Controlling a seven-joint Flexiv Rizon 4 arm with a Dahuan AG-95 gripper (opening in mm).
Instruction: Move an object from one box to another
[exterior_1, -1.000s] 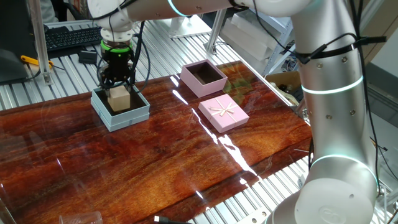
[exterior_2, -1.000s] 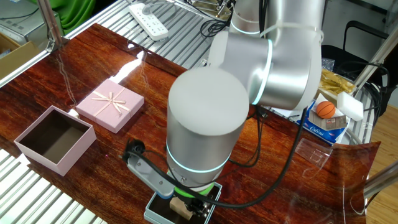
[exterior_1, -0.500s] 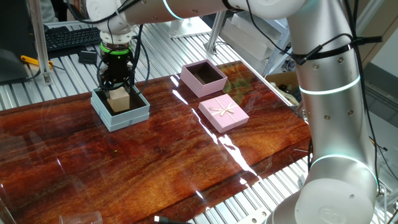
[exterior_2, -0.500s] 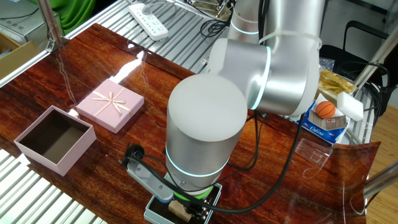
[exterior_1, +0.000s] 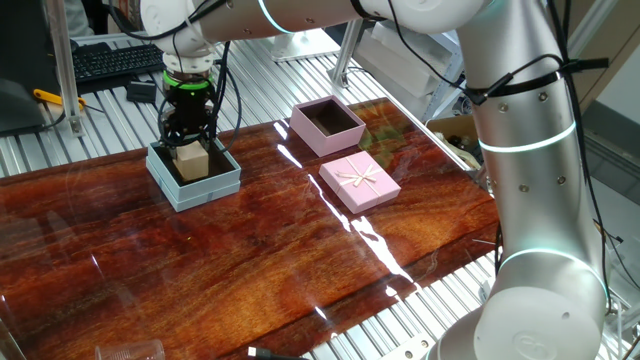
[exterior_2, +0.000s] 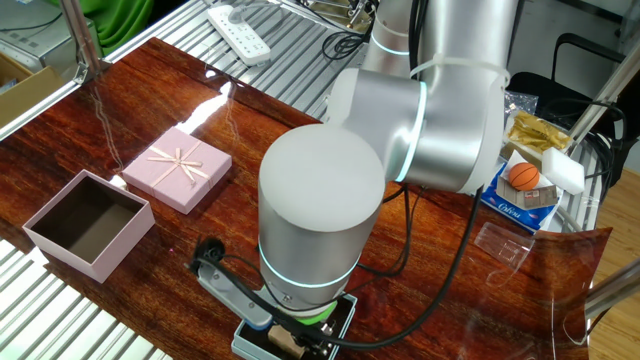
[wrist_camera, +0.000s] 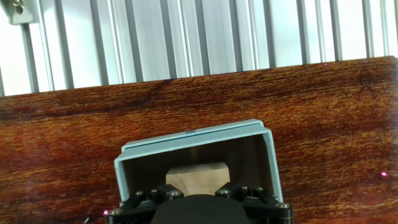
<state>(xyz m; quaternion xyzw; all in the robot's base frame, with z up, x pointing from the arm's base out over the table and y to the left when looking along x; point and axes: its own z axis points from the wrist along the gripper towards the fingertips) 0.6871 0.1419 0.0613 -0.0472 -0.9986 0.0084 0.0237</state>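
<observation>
The hand is pointed straight down into the blue box, with its fingers set on either side of the cube. The fingers are held part-way apart, about the width of the cube, and appear closed against its sides. The cube is seen inside the blue box, between the fingers; whether it rests on the box floor or sits just above it cannot be told.

In the hand view, the cube lies directly below the hand, its top face pale and plain, and the far wall of the blue box stands just beyond it. The dark interior of the box is seen around the cube.

In the other fixed view, the hand is mostly hidden by the wrist above it; only a strip of the cube and a rim of the blue box show beneath.

The pink box stands well apart from the hand on the wooden counter, open with a dark inside. The pink lid, with its ribbon bow, lies flat on the counter near the pink box, likewise well apart from the hand.
</observation>
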